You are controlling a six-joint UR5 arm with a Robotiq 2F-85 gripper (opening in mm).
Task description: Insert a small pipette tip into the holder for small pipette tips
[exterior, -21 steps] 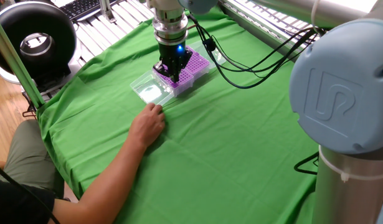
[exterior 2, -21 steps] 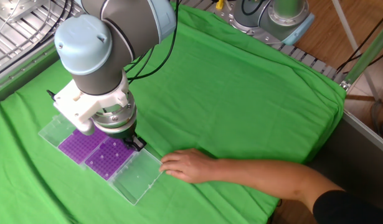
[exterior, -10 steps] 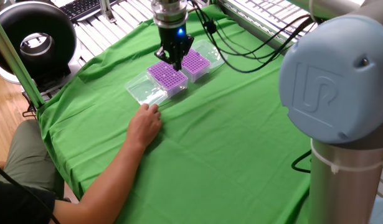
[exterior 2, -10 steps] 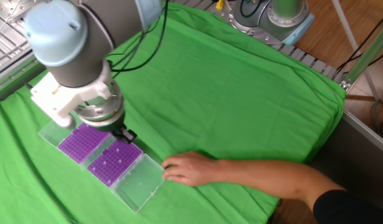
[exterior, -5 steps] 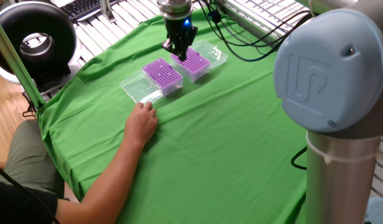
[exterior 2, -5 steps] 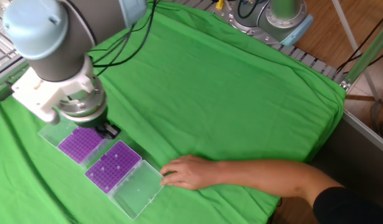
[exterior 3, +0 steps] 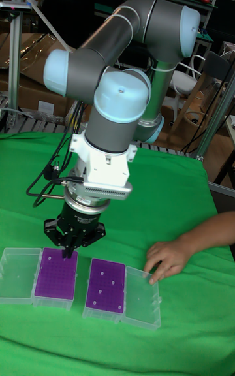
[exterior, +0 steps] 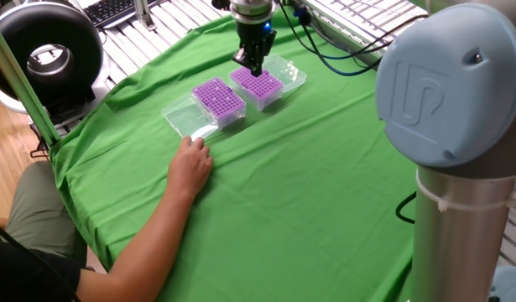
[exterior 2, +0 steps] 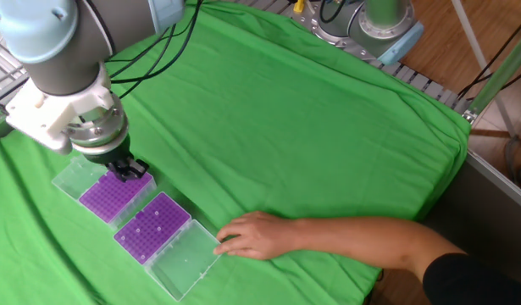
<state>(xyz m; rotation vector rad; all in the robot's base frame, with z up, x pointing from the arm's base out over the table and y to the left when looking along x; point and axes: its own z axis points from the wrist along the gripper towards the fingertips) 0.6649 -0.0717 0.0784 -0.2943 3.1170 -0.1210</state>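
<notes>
Two open boxes with purple racks lie side by side on the green cloth. One rack (exterior: 258, 85) (exterior 2: 112, 196) (exterior 3: 55, 270) has a dense grid, and my gripper (exterior: 252, 65) (exterior 2: 133, 169) (exterior 3: 66, 253) hangs just over its edge, fingers drawn together to a point. No pipette tip can be made out between them. The other rack (exterior: 220, 99) (exterior 2: 152, 227) (exterior 3: 106, 286) shows a few white tips. I cannot tell which rack is the holder for small pipette tips.
A person's hand (exterior: 193, 164) (exterior 2: 247, 233) (exterior 3: 166, 258) rests against the clear lid (exterior: 186, 120) (exterior 2: 185, 258) of the sparsely filled box. The other lid (exterior: 289, 71) (exterior 3: 18, 273) lies flat beyond the dense rack. A black ring lamp (exterior: 48, 50) stands past the table's left corner.
The gripper has risen from the sparsely filled rack and travelled across to the dense rack. The sparsely filled box shifted a little under the hand, which stays at its lid.
</notes>
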